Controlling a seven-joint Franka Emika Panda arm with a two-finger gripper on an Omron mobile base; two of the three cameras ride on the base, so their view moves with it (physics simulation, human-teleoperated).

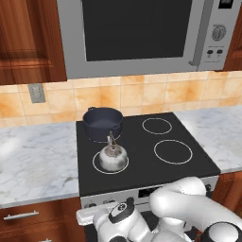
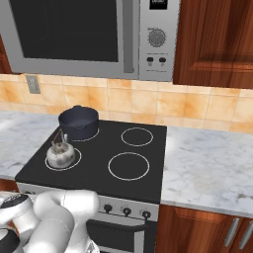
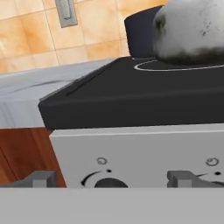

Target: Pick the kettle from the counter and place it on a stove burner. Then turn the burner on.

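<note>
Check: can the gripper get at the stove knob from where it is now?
Probably yes. In the hand view the gripper sits low, facing the stove's front panel, with a dark knob between its fingertips and nothing in between. The kettle is up on the front-left burner, out of the way.

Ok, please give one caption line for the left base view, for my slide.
Kettle standing on the front-left stove burner, in front of the dark pot.
</note>
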